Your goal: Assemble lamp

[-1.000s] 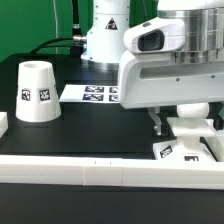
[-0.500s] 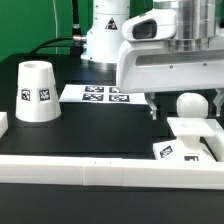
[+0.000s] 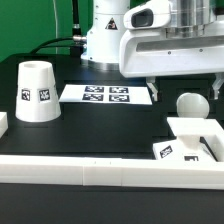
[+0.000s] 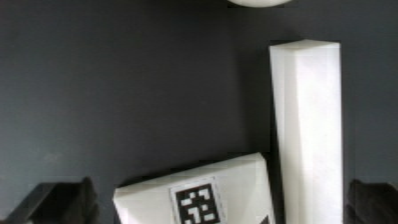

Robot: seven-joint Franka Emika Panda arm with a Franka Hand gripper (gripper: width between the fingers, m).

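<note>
The round-headed bulb (image 3: 189,104) stands upright behind the low square base (image 3: 196,132) at the exterior view's right. My gripper (image 3: 184,90) is open and empty, lifted above the base with a finger on each side, not touching it. The tapered shade (image 3: 37,92) stands on the table at the exterior view's left, far from the gripper. In the wrist view a tagged corner of the base (image 4: 196,195) lies between my dark fingertips (image 4: 63,200), and the bulb's head (image 4: 260,2) shows only at the picture's edge.
The marker board (image 3: 105,95) lies flat behind the middle of the black table. A long white edge rail (image 3: 100,170) runs along the near side; another rail (image 4: 306,130) shows beside the base. The robot's white pedestal (image 3: 105,40) stands behind.
My gripper has risen. The bulb, partly hidden by the gripper before, now shows clear of it behind the base.
</note>
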